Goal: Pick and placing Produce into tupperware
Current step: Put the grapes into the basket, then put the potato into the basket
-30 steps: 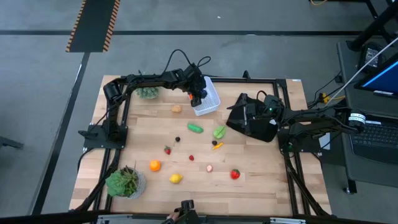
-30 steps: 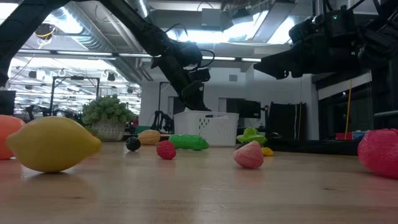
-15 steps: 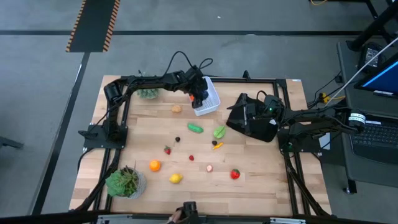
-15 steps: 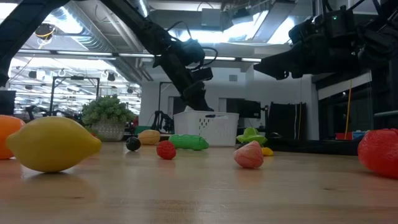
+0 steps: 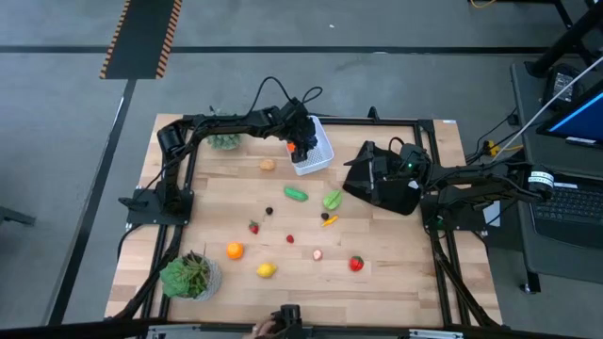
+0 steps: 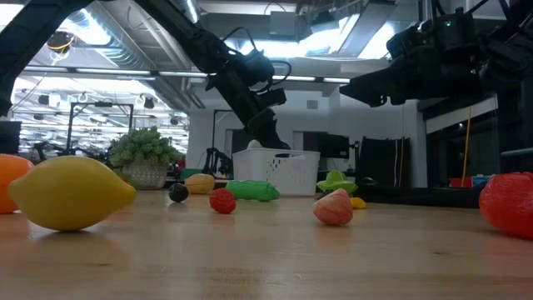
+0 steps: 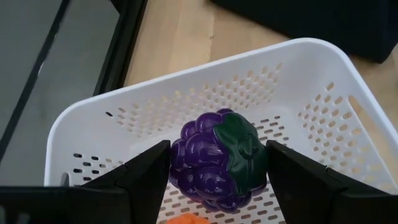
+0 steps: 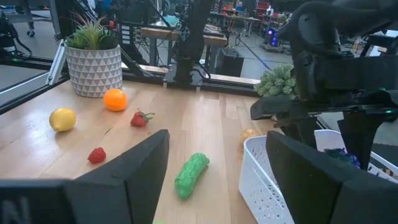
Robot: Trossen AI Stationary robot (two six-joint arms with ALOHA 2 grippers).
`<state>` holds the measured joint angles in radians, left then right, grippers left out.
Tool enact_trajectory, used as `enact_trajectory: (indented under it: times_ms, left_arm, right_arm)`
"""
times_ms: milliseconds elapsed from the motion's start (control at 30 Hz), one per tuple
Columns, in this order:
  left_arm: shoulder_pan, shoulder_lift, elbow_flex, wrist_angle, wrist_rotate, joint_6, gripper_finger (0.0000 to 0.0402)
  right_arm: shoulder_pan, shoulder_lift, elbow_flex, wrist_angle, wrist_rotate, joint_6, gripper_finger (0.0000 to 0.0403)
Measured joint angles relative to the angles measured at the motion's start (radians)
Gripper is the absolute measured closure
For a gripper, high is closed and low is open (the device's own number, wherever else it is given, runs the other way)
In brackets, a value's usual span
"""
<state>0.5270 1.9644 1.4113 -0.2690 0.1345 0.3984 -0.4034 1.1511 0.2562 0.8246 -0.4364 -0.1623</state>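
Grapes (image 7: 219, 159) — a purple toy bunch with a dark green cap — are up over the white tub (image 7: 311, 93) at the far side of the wooden table (image 5: 396, 273), and the left gripper (image 7: 217, 165) is around them, its two dark fingers (image 7: 146, 171) spread to either side of the bunch. From the wrist view I cannot tell whether the pads touch it. A scrap of something orange shows in the tub, under the grapes.

The right gripper (image 8: 217, 162) waits off at the table's right side above a black folded cloth (image 5: 382, 188), fingers wide apart and holding nothing.

Out on the boards the rest of the produce lies scattered: a green cucumber (image 5: 296, 194) and a leafy green piece (image 5: 333, 200) near the middle, a small tan piece (image 5: 268, 165) beside the tub, a tiny dark berry (image 5: 268, 210), a strawberry (image 5: 253, 227), an orange (image 5: 234, 250), a lemon (image 5: 267, 270) and a red fruit (image 5: 356, 264) toward the near edge. Two potted plants stand on the left side — one (image 5: 191, 275) at the near corner, one (image 5: 224, 140) at the far.
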Motion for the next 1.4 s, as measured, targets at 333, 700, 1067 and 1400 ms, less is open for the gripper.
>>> enact_trajectory:
  times_ms: [333,700,1067,1400]
  left_arm:
    - [-0.006,0.000,0.000,-0.002,0.000,-0.027,0.0151]
    - [-0.006,0.000,0.000,-0.024,-0.016,-0.055,0.0122]
    - [-0.005,-0.001,0.000,-0.026,-0.028,0.001,0.0096]
    - [-0.002,-0.092,-0.032,-0.017,0.057,-0.028,0.0094]
  right_arm:
    - [0.000,0.000,0.000,0.000,0.000,0.000,0.0132]
    - [0.000,0.000,0.000,0.000,0.000,0.000,0.0132]
    - [0.000,0.000,0.000,-0.004,0.000,0.001,0.0132]
    - [0.000,0.000,0.000,-0.051,0.000,-0.002,0.0132]
